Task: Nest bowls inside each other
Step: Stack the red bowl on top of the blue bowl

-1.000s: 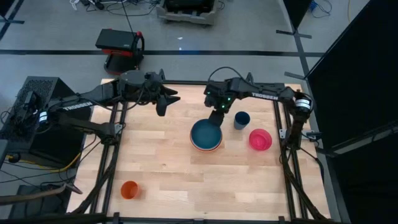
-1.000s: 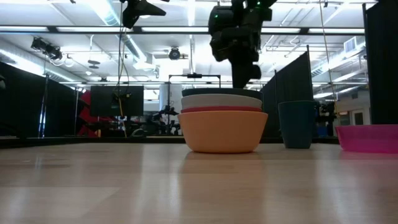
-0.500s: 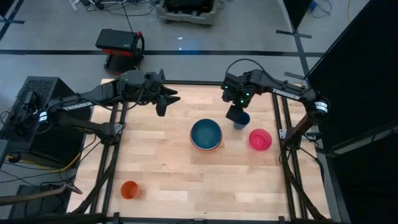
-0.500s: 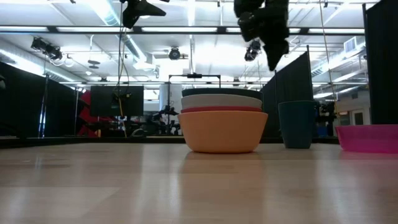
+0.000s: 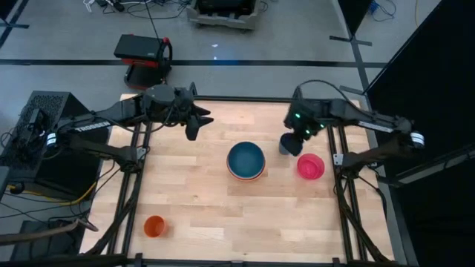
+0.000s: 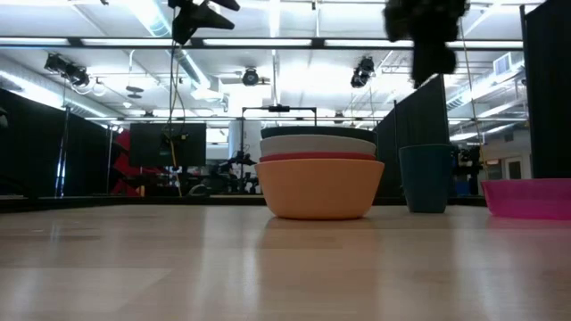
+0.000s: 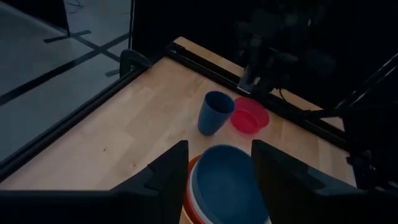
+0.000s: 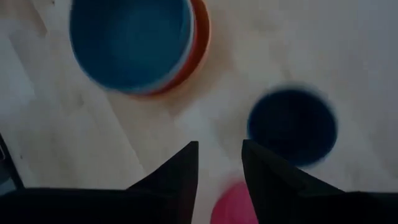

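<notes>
Stack sits mid-table: teal bowl on top, then white bowl, red-orange bowl, yellow-orange bowl at the bottom, all seated level. Judging by that, four of five are nested, and the step in hand is fetching the last one. Pink bowl is alone on the wood to the stack's right, upright, empty, translucent rim. Dark-blue cup stands between them, close to the pink bowl. Right gripper hangs high over the cup and the pink bowl, fingers part open, holding nothing. Next move likely calls for dropping onto the pink rim without clipping the cup. Left gripper waits near the far edge, part open, empty. Small orange cup is off at the near left, irrelevant
</notes>
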{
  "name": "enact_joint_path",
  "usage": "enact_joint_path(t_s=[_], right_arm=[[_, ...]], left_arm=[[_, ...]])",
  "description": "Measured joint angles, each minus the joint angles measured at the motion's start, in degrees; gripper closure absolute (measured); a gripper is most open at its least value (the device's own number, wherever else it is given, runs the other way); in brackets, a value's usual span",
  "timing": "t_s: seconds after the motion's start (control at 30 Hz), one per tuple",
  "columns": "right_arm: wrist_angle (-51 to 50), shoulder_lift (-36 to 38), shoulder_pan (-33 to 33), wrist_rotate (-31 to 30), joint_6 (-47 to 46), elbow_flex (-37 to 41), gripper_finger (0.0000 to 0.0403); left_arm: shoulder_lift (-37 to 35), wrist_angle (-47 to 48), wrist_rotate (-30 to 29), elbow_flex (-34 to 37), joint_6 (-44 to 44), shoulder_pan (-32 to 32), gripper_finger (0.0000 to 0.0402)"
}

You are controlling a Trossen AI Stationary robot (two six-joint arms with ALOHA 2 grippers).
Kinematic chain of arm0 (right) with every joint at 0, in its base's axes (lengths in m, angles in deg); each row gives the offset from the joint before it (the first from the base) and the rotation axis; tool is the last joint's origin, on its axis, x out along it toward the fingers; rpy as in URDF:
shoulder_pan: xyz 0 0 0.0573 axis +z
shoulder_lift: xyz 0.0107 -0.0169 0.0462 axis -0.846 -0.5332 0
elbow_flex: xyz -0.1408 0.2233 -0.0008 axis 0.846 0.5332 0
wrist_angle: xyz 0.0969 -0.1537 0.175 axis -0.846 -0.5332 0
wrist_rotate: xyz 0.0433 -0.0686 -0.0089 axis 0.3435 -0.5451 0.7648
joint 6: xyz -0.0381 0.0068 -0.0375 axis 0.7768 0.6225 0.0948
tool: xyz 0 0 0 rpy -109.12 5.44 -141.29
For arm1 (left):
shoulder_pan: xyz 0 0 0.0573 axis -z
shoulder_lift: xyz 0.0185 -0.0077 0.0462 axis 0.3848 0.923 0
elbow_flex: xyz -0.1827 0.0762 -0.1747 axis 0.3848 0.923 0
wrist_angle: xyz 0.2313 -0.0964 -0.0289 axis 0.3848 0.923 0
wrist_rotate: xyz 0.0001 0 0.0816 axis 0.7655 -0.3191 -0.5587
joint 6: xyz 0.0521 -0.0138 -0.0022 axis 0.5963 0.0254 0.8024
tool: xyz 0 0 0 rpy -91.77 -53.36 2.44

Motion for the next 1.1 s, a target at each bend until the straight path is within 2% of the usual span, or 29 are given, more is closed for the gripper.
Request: enact_joint_path(t_s=[0.2,0.37,1.1], right_arm=[[0.4,8.63,4.28,0.36,-5.99,11.36,0.0301],[0.48,12.38,8.02,0.83,-11.63,17.64,0.0294],[9.2,11.84,17.63,3.27,-25.6,33.82,0.0173]], left_arm=[[0.0,0.1,0.0,0.0,0.78,0.0,0.0233],[0.0,0.07,0.0,0.0,0.81,0.0,0.0235],[0.0,-0.22,-0.02,0.02,0.28,0.0,0.0233]])
